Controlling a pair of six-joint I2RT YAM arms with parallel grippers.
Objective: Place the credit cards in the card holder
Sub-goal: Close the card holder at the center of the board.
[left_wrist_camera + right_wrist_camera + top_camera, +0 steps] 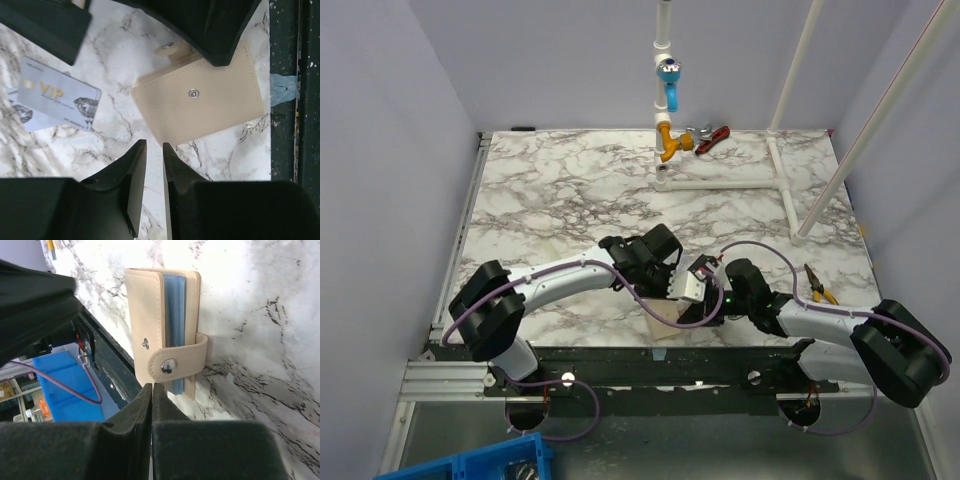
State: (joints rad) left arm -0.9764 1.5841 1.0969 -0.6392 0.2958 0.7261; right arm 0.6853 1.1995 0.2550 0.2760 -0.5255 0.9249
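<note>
Barely parted, the left gripper [154,145] is hovering near the card holder [200,102]. The right gripper [152,386] is sitting shut, empty.

The white, grey-veined marble counter [570,190] bears a folded beige card holder [200,100] by its near edge, a silver VIP card [55,95] overlapping another pale card [19,113] just beside, yellow-handled pliers [818,284] at the right, and a red-handled tool [712,137] far back.
</note>
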